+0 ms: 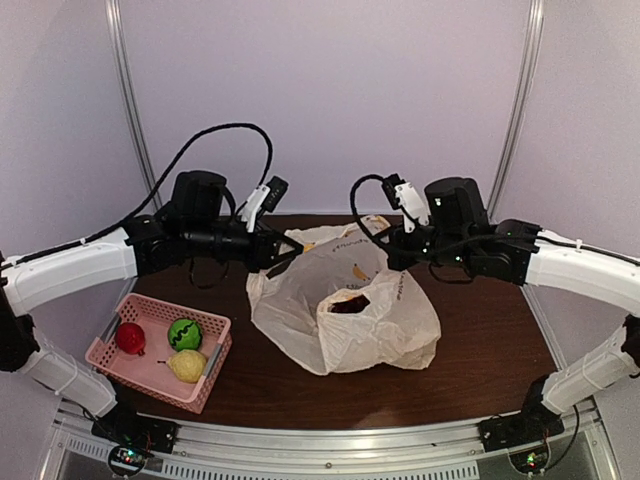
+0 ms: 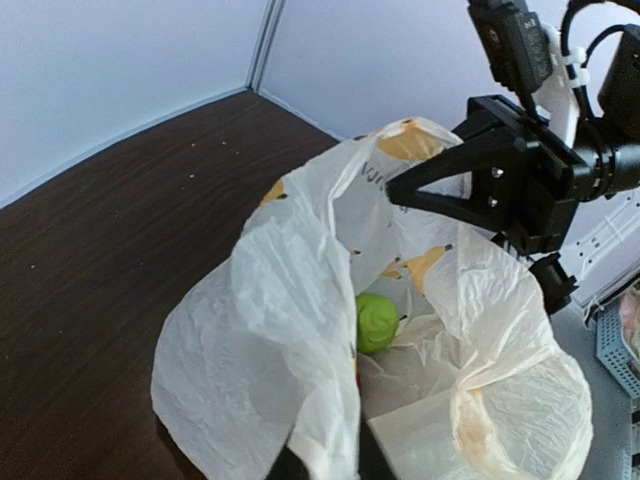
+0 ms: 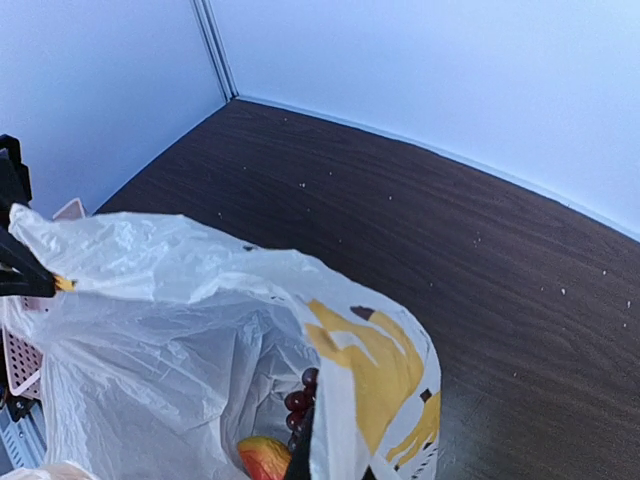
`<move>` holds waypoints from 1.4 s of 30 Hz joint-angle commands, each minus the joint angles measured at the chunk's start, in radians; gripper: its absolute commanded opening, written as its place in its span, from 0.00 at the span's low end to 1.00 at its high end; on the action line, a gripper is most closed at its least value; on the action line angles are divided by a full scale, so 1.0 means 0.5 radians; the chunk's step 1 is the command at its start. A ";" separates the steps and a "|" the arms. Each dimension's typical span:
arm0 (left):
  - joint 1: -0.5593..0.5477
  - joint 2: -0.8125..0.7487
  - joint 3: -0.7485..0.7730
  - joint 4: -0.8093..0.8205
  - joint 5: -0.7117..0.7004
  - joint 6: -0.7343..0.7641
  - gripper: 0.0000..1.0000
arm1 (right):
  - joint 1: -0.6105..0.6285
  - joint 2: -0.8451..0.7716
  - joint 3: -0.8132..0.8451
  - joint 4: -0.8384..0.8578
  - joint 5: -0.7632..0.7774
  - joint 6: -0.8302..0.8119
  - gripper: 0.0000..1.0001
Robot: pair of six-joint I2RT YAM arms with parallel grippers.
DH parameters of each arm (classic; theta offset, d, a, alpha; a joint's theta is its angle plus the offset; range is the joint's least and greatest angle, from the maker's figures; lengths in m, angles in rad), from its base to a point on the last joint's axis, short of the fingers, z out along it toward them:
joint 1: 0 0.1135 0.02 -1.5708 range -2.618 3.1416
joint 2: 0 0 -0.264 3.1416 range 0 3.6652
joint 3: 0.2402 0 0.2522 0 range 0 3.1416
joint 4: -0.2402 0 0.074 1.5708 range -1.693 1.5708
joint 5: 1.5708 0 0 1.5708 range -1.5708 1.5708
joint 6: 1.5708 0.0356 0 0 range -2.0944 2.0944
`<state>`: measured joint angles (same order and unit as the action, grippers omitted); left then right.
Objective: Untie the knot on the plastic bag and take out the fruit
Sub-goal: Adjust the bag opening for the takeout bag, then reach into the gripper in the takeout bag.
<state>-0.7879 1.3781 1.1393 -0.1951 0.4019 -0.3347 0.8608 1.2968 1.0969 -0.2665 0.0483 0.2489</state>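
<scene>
A plain pale lilac-white panel wall (image 1: 330, 90) rises behind the left claw (image 1: 292, 250) and the right claw (image 1: 392, 248), softly and evenly lit. A thin silver metal strip (image 1: 130, 100) runs up it outboard of the left claw, and a matching straight silver strip (image 1: 520, 90) outboard of the right claw. Beneath both claws lies the dark brown wood-grain surface (image 1: 480, 340), flecked with pale specks. A ribbed aluminium rail (image 1: 330, 450) edges its near side.

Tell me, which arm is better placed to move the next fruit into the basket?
Left, probably. The basket sits on its side, and its camera sees a green fruit inside the plastic bag. Yet the left gripper and the right gripper both pinch the bag's rim, so it must let go first.
</scene>
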 commanded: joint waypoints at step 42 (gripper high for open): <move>-0.361 -0.622 -0.937 0.999 -0.638 -0.514 0.00 | 0.576 0.423 0.283 -0.261 0.294 0.158 0.54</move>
<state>-0.9634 1.0885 0.6918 0.2611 0.1055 -0.5755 1.1515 1.4300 1.2331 -0.3317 0.1101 0.2481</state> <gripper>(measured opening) 0.005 0.543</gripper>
